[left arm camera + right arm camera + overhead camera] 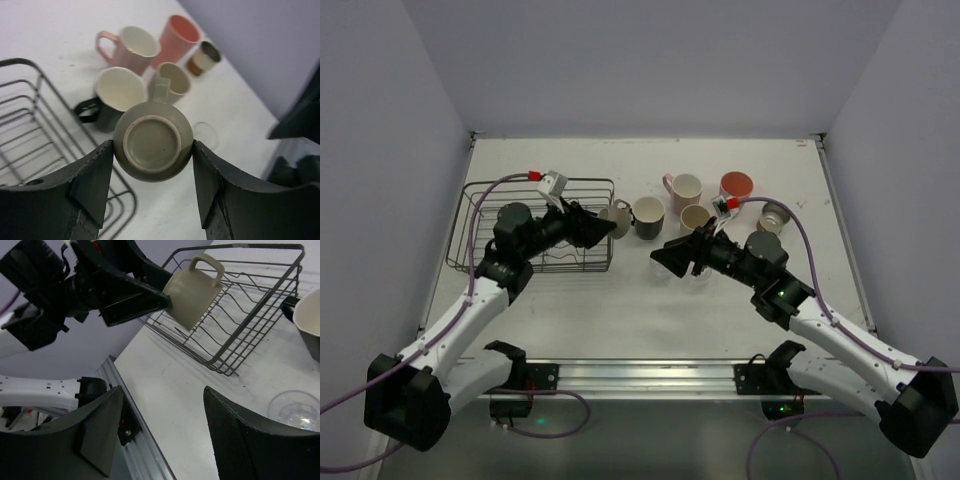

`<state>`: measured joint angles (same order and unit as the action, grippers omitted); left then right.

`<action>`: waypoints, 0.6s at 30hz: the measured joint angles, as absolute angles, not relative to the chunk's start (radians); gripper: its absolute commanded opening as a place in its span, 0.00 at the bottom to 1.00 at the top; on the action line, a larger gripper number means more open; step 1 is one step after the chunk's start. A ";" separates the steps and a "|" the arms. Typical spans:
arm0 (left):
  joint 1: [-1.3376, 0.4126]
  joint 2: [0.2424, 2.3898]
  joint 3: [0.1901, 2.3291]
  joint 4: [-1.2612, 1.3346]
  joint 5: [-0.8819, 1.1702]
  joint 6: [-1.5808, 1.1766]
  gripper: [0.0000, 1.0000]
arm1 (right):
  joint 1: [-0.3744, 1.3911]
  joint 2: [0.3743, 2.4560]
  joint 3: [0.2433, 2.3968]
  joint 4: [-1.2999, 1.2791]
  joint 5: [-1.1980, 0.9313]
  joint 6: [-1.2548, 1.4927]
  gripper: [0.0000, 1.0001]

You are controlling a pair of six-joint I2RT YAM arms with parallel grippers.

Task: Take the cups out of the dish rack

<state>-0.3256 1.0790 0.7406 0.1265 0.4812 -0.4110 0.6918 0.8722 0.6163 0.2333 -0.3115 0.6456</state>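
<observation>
Left fingers (92,182) clamped the greyish-beige ceramic mug (152,145); its interior was hidden. Right fingers (240,440) stood wide, empty; the clear glass (295,409) beside them was cut off. White counter (620,320), lavender walls (620,60).

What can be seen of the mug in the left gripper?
The olive mug looks like glazed ceramic, with one loop handle and a raised foot ring. The left gripper clamps its sides, holding it tilted in the air, base toward the wrist, by the dish rack's end; nothing else touches it.
</observation>
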 measured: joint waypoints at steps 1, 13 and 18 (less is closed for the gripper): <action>-0.335 1.034 0.688 0.192 0.511 -0.471 0.13 | 0.692 0.881 0.606 0.259 -0.324 0.663 0.67; -0.454 0.901 0.413 0.731 0.626 -0.863 0.14 | 0.693 1.041 0.608 0.475 -0.442 0.800 0.59; -0.467 0.918 0.376 0.819 0.628 -0.892 0.14 | 0.700 1.076 0.609 0.575 -0.467 0.855 0.45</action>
